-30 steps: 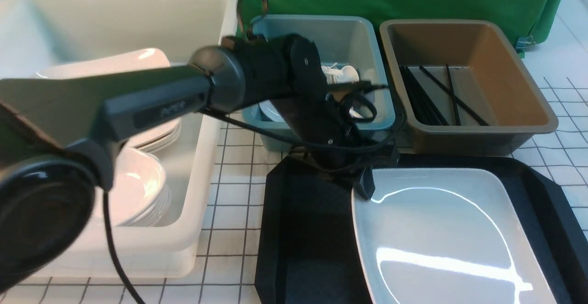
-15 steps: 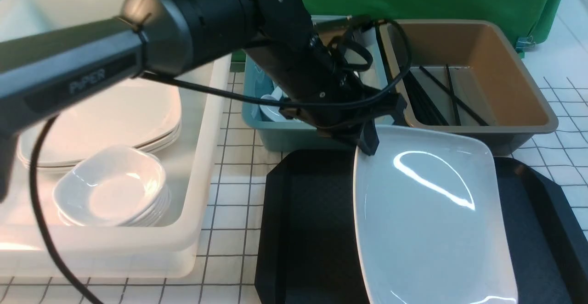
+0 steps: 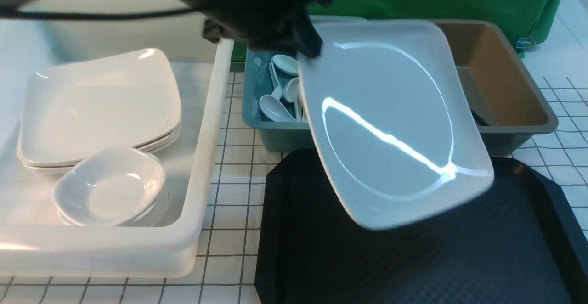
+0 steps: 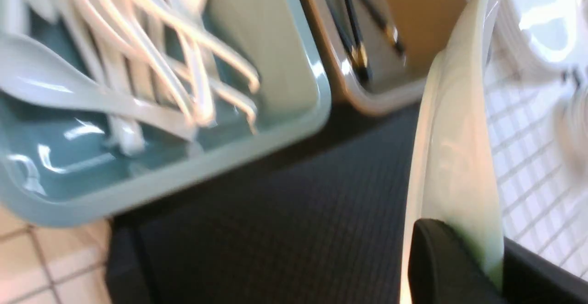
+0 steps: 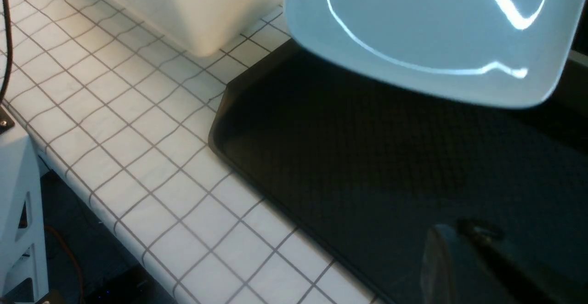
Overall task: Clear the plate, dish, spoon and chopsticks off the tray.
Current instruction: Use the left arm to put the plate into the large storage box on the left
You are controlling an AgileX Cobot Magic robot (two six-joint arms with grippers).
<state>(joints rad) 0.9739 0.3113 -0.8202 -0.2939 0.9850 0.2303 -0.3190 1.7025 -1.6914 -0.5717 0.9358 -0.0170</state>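
Observation:
My left gripper (image 3: 308, 42) is shut on the far left corner of the large white square plate (image 3: 390, 120). The plate hangs tilted in the air above the far part of the black tray (image 3: 321, 258). In the left wrist view the plate's rim (image 4: 455, 157) sits pinched between the two black fingers (image 4: 436, 262). White spoons (image 3: 275, 106) lie in the teal tub, and black chopsticks (image 4: 353, 42) in the brown tub. A small dish (image 3: 110, 189) tops a stack in the white tub. My right gripper (image 5: 464, 244) hovers shut over the tray's near part, holding nothing.
A big white tub (image 3: 202, 166) at the left holds stacked square plates (image 3: 98, 106) and the dishes. The teal tub (image 3: 250, 120) and the brown tub (image 3: 510, 88) stand behind the tray, partly hidden by the raised plate. A white gridded tabletop (image 3: 229, 194) lies underneath.
The left arm has lifted the plate off the tray and carried it up and to the left, in front of the teal and brown tubs. The arm itself has risen mostly out of view.

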